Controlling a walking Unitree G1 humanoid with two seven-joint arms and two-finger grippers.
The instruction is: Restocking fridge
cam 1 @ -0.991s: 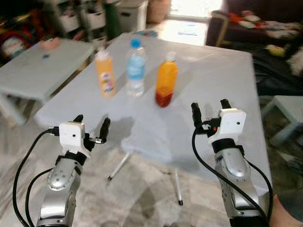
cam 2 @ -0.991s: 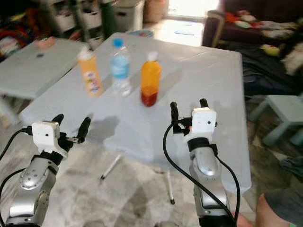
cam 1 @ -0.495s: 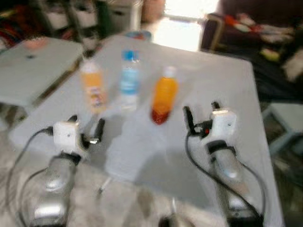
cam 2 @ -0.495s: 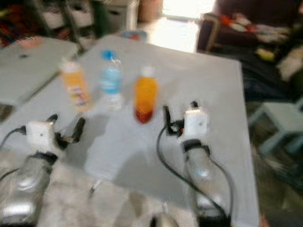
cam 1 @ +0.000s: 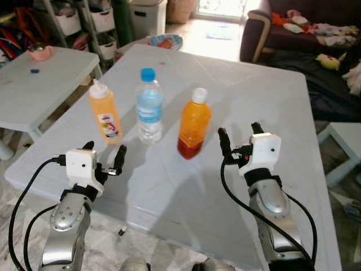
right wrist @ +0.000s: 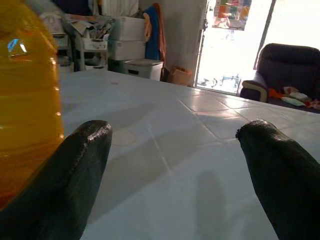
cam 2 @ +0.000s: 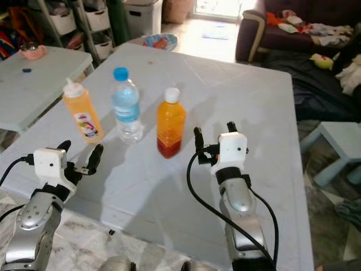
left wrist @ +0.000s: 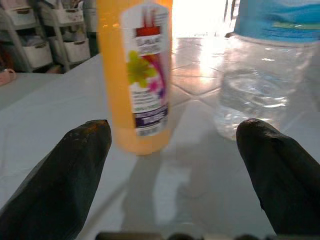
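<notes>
Three bottles stand in a row on the white table [cam 1: 254,90]: an orange squeeze bottle [cam 1: 105,113] with a white nozzle at the left, a clear water bottle [cam 1: 149,106] with a blue cap in the middle, and an orange juice bottle [cam 1: 194,123] with a white cap at the right. My left gripper [cam 1: 104,156] is open, held over the table's near edge just short of the squeeze bottle [left wrist: 136,75] and water bottle [left wrist: 267,65]. My right gripper [cam 1: 239,134] is open over the table, beside and to the right of the juice bottle [right wrist: 27,105].
A second low white table [cam 1: 34,84] stands to the left with a pink bowl [cam 1: 39,52] on it. Storage shelves with bins [cam 1: 84,22] line the back. A dark sofa [cam 1: 304,28] with clutter is at the back right, and a small pale stool [cam 1: 344,141] to the right.
The camera has come closer to the table and the blur is gone. Both grippers now reach over the table's near part, still open and empty.
</notes>
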